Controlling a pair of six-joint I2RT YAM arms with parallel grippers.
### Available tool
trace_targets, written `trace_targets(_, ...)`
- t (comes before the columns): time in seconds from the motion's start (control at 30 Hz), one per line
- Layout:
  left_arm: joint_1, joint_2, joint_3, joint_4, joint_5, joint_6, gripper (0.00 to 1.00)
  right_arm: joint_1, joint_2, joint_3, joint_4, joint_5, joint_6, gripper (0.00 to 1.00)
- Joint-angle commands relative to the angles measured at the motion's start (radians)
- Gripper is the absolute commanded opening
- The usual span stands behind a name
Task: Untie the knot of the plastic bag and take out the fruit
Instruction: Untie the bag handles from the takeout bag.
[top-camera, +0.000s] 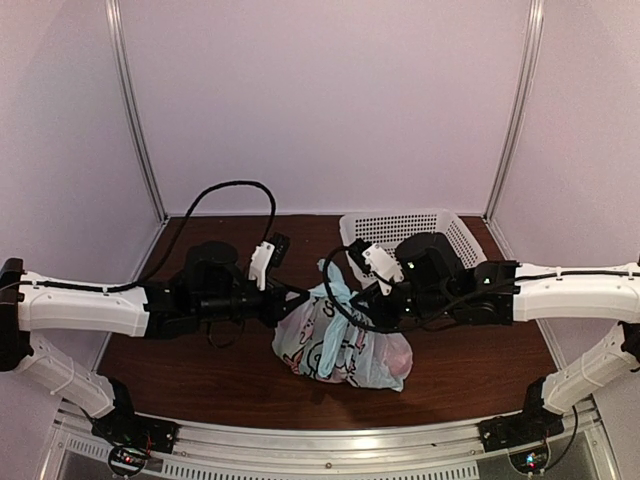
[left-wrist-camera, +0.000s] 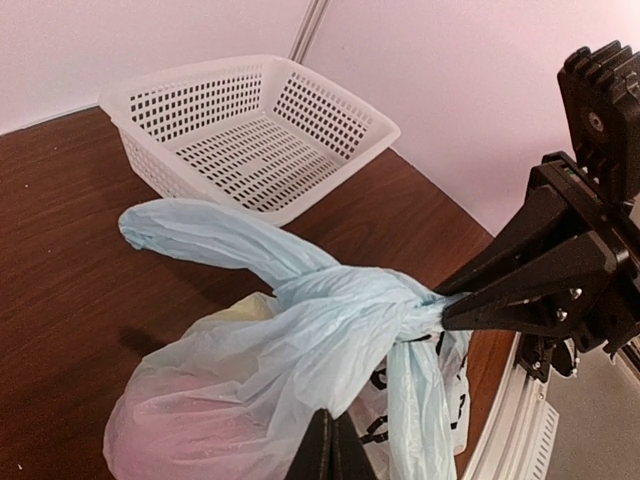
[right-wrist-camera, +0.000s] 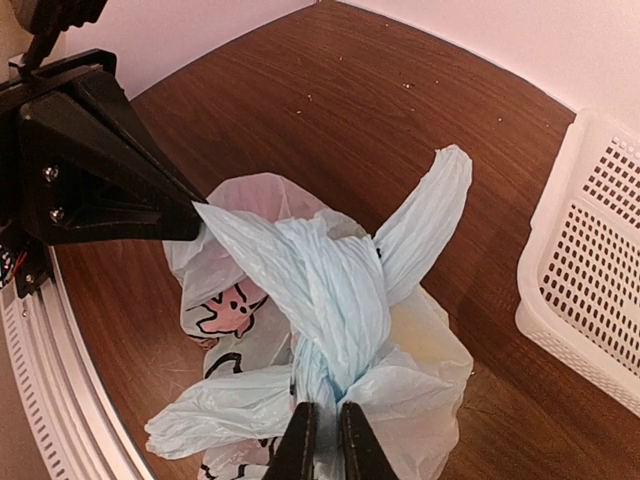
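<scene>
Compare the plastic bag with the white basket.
The plastic bag is soft, crumpled, translucent pale blue. The basket is rigid, white and perforated. The bag is tied shut and bulging, while the basket is open-topped and looks empty. The left claw and right claw both pinch the bag's twisted handles, but nothing touches the basket. Both rest on the brown table.

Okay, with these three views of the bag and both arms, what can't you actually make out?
- fruit: all views, only pink and yellow blurs through the plastic bag; kinds and count unclear.
- the knot: top external view, too small to trace its turns.
- left end effector: left wrist view, only fingertips, cut by the bottom edge.
- white basket: top external view, near side behind the right arm.
</scene>
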Motion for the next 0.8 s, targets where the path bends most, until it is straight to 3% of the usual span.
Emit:
trace_targets(0.0,0.007,-0.011,-0.01,0.04,-0.017,-0.015,0.0,0.008,-0.002,-0.023,0.015,0.02,0.002,0.04)
trace_targets(0.07,0.007,-0.014,-0.011,0.027,-0.053,-0.025,0.0,0.008,-0.007,-0.025,0.019,0.023,0.004,0.0)
trace_targets(0.77,0.079,-0.182,-0.128,-0.044,-0.132,-0.094,0.0,0.008,-0.119,-0.131,0.067,0.051,0.045,0.0)
